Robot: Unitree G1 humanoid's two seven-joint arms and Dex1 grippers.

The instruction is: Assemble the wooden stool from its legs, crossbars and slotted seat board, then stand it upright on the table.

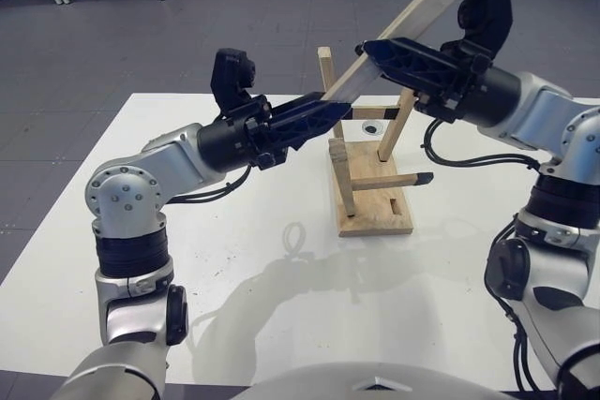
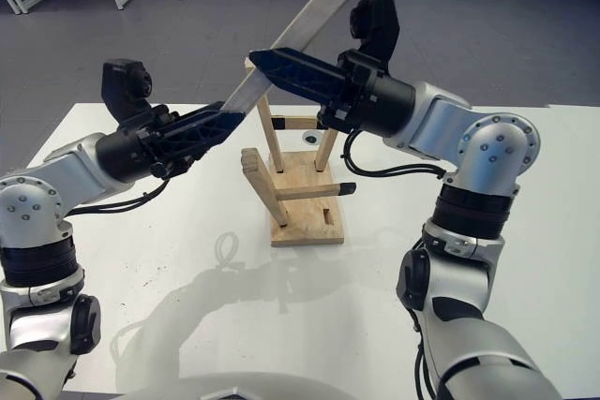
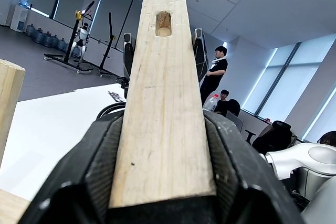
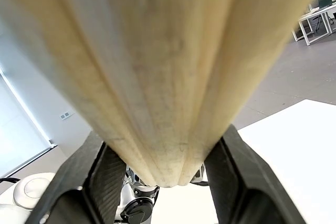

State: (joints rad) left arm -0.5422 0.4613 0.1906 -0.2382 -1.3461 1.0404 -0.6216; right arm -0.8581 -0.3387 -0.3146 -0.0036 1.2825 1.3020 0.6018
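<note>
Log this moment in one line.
left gripper: shut on long pale wooden bar | right gripper: same | half-built wooden stool: on table

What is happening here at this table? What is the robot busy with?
The robot holds one long wooden piece slanted in the air with both tools. The left tool grips its lower end and the right tool grips it higher up. Below, the seat board lies flat on the white table, with legs and crossbars already fitted. The stool is not yet complete.
</note>
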